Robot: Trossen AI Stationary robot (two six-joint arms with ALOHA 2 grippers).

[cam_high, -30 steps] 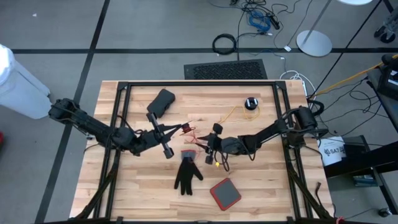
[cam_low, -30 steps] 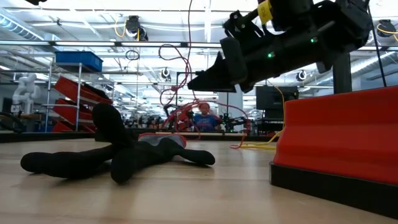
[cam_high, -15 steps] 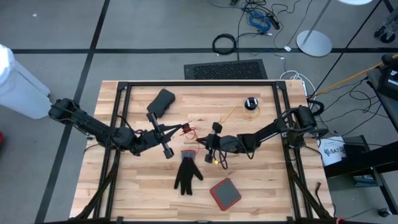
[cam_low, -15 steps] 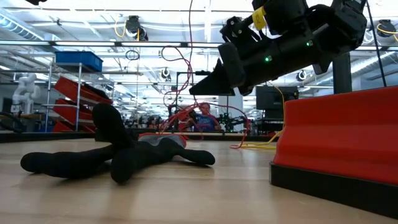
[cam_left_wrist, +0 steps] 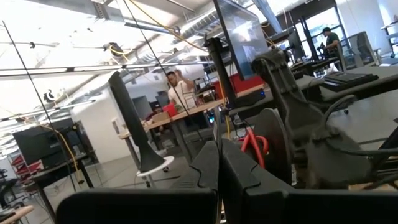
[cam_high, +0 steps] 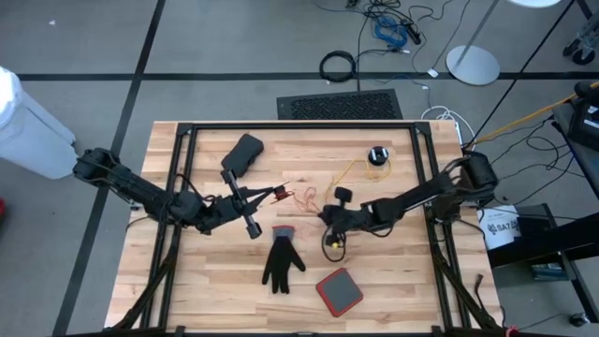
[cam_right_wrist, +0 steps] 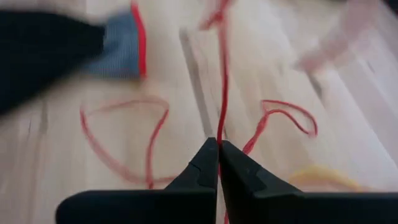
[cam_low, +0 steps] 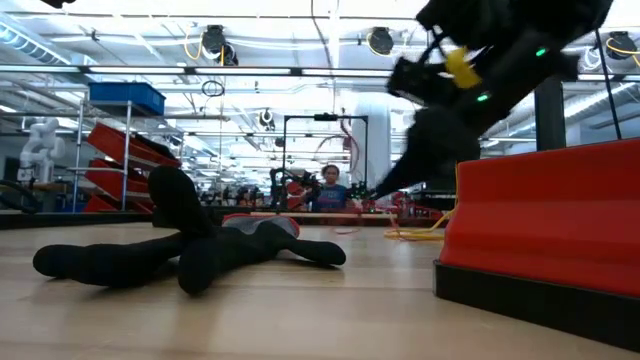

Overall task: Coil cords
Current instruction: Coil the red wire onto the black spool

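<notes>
1. Where the red cord runs up from between the right tool's fingers in the right wrist view, it lies in loose loops on the wooden bench, near the middle, between the two tools.
2. Seen from above, those red loops sit just beside the left tool's tip, with a small red end piece at that tip.
3. A yellow cord runs from the centre of the bench toward a small black round puck at the far right part of the bench.
4. A black cable with a yellow piece curls just below the right tool.
5. The right tool is clenched, its two dark fingers pressed together on the red cord.
6. From above, the right tool sits near the bench's centre, right of the loops.
7. The left tool is clenched too, its fingers meeting in the left wrist view; whether it pinches the end piece cannot be told.
8. A black glove with a grey and red cuff lies flat just in front of the loops.
9. A square box with a dark grey top and a red rim lies near the glove, toward the front edge.
10. A dark case rests at the far left part of the bench.
</notes>
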